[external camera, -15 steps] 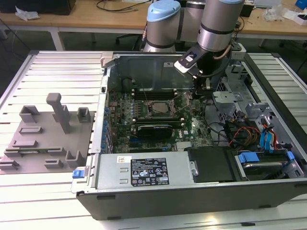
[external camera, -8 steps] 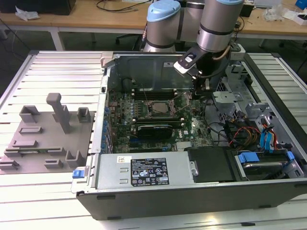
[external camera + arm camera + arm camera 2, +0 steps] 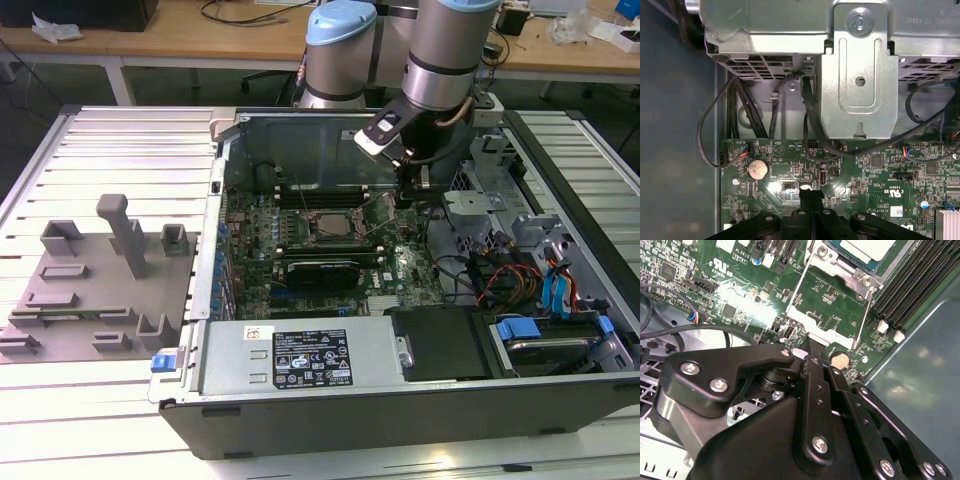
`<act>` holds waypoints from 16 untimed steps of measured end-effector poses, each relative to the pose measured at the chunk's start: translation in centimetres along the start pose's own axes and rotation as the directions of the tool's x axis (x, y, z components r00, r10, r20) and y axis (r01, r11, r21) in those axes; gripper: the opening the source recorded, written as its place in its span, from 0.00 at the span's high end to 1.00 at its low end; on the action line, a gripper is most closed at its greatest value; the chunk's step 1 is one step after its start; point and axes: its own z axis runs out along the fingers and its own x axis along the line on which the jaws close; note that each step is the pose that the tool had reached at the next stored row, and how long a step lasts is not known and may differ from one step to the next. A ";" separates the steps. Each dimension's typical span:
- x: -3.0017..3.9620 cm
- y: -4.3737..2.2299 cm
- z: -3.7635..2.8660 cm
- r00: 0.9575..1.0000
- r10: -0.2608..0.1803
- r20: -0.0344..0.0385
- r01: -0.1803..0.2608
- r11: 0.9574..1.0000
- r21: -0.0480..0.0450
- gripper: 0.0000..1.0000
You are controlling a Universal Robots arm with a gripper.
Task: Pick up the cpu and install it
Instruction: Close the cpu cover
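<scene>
The cpu point(image 3: 867, 247), a flat chip with a pale silvery top, lies in the socket frame point(image 3: 326, 224) in the middle of the motherboard inside the open computer case. The socket's metal load plate point(image 3: 380, 212) stands tilted up on the side toward the exterior view's right. My gripper point(image 3: 408, 190) hangs just to the right of that plate, low over the green board. Its black fingers point(image 3: 810, 196) are pressed together with nothing seen between them. In the second wrist view the gripper point(image 3: 810, 347) points at the free end of the load plate point(image 3: 815, 322). It is apart from the cpu.
Grey plastic blocks point(image 3: 100, 280) sit on the slatted table at the exterior view's left. The case holds a power supply point(image 3: 300, 360) at the front and a drive cage with cables point(image 3: 520, 260) on the right. A metal bracket point(image 3: 860, 75) and a coin battery point(image 3: 758, 169) lie near the fingers.
</scene>
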 end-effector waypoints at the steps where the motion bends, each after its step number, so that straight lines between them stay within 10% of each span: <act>1: 0.00 -0.09 0.00 1.000 0.000 0.000 0.000 1.000 0.000 0.89; 16: 0.01 -1.78 0.00 1.000 0.000 0.000 0.000 1.000 -0.001 0.89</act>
